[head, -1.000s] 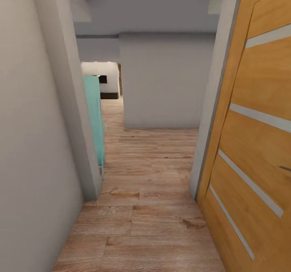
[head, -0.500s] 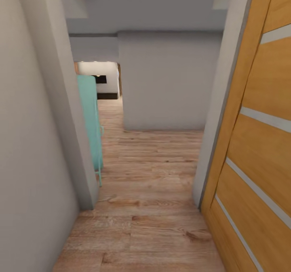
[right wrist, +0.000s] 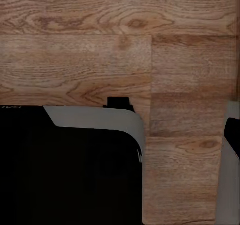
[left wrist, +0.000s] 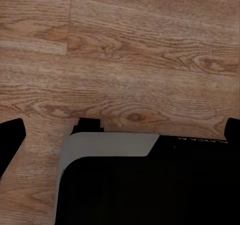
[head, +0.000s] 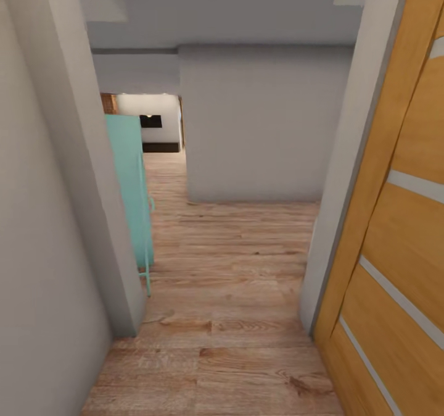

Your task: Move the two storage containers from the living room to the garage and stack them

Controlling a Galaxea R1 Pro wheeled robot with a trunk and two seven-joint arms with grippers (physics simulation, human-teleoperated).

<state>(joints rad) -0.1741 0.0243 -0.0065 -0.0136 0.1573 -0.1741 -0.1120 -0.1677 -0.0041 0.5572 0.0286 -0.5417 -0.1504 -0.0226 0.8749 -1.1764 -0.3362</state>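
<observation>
The two storage containers are out of view. I am in a doorway that opens onto a hallway with a light wood-plank floor [head: 234, 262]. My left gripper [left wrist: 125, 130] points down at the planks, its dark fingertips [left wrist: 11, 140] far apart at the picture's edges, open with nothing between them. In the right wrist view my right gripper [right wrist: 120, 130] also hangs over the planks, one fingertip [right wrist: 233, 131] at the edge, open and empty. My black and grey base [left wrist: 145, 185] shows under both wrist cameras.
A honey-wood door [head: 401, 218] with frosted strips stands open close on the right. A grey wall [head: 55, 218] and its corner lie close on the left, with a turquoise piece of furniture [head: 131, 181] behind it. Ahead stands a grey wall block [head: 259, 126]; a passage [head: 161, 150] runs left of it.
The whole head view has shifted: the camera has moved forward through the doorway. The door has slid further right, and the left wall corner and turquoise furniture sit further left.
</observation>
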